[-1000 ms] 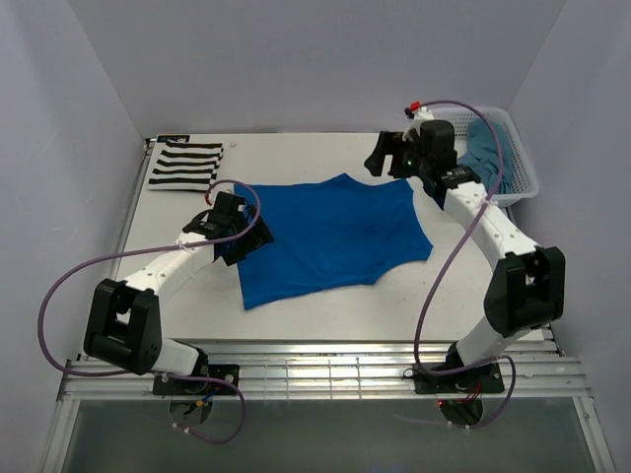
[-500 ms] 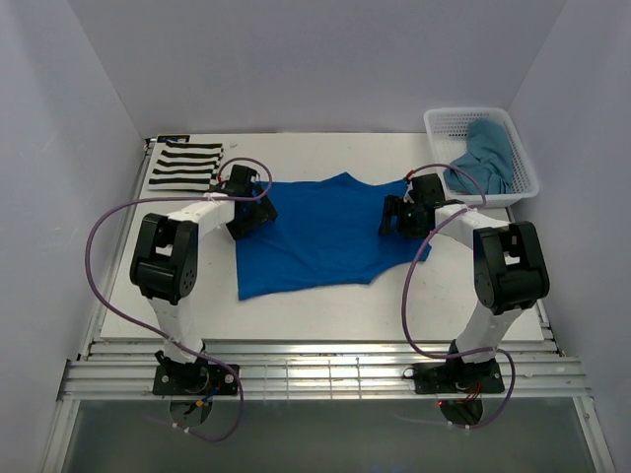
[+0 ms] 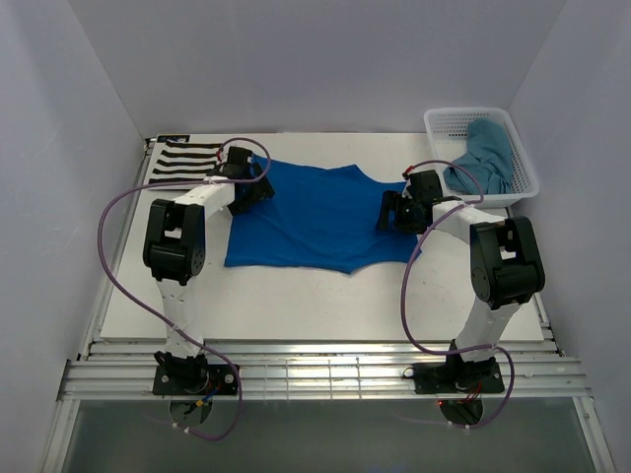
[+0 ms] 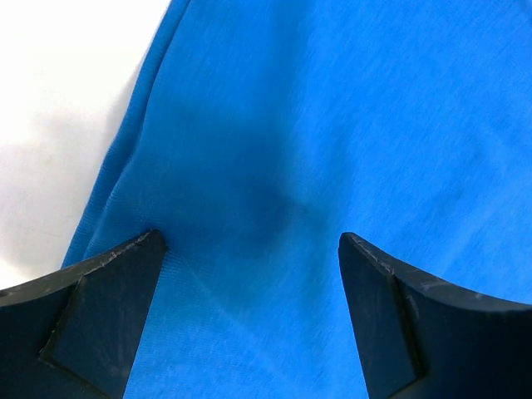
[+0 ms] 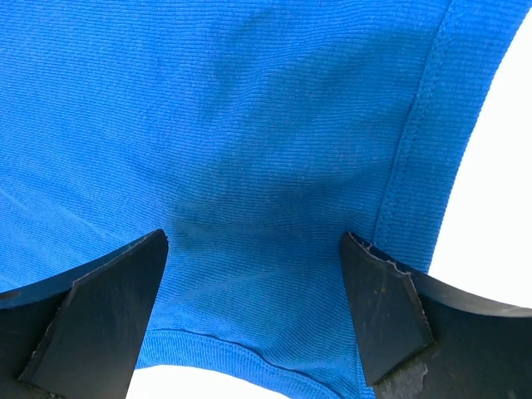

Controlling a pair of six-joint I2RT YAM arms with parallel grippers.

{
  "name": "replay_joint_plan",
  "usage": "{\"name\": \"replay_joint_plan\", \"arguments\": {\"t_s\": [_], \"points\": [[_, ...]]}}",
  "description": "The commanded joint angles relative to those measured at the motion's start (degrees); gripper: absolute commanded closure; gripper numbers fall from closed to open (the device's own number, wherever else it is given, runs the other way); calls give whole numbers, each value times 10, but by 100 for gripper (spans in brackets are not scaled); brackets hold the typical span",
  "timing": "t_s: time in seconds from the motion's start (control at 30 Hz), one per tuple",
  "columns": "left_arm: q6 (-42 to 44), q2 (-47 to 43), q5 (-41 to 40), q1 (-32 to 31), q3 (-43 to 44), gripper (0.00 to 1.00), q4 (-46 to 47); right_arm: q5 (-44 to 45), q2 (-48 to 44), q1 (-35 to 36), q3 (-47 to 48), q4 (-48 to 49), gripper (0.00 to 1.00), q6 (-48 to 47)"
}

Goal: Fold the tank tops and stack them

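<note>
The bright royal blue tank top [image 3: 315, 219] lies spread flat in the middle of the table. My left gripper [image 3: 254, 187] is low over its far left corner, jaws open, with blue cloth [image 4: 316, 125] and its edge between the fingers [image 4: 108, 307]. My right gripper [image 3: 390, 211] is low over the top's right side, also open, straddling cloth next to a stitched hem [image 5: 416, 141]. Neither grips anything. The black-and-white striped tank top [image 3: 183, 163] lies folded at the far left. The teal-blue tank top [image 3: 483, 158] is bunched in the basket.
The white mesh basket [image 3: 441, 120] stands at the far right corner against the wall. Grey walls enclose the table on three sides. A metal rail [image 3: 315, 370] runs along the near edge by the arm bases. Purple cables loop off both arms.
The right arm swung down from the basket to the blue top's right side. The left gripper moved from the near left to its far left corner. The top now lies flatter and squarer.
</note>
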Motion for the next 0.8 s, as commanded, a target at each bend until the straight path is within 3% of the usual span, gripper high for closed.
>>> {"name": "replay_joint_plan", "arguments": {"t_s": [0.0,0.37,0.63,0.77], "points": [[-7,-23,8,2,-70,2,-71,8,-15,1,4,-38,10,0],[-31,-282,-29,1,-148,2,-105,-12,-162,29,-26,-81,10,-45],[-135,-460,-53,3,-343,2,-165,-9,-289,80,-140,-92,10,-1],[-144,-523,-59,8,-414,2,-174,-27,-317,139,-179,-74,10,41]]}}
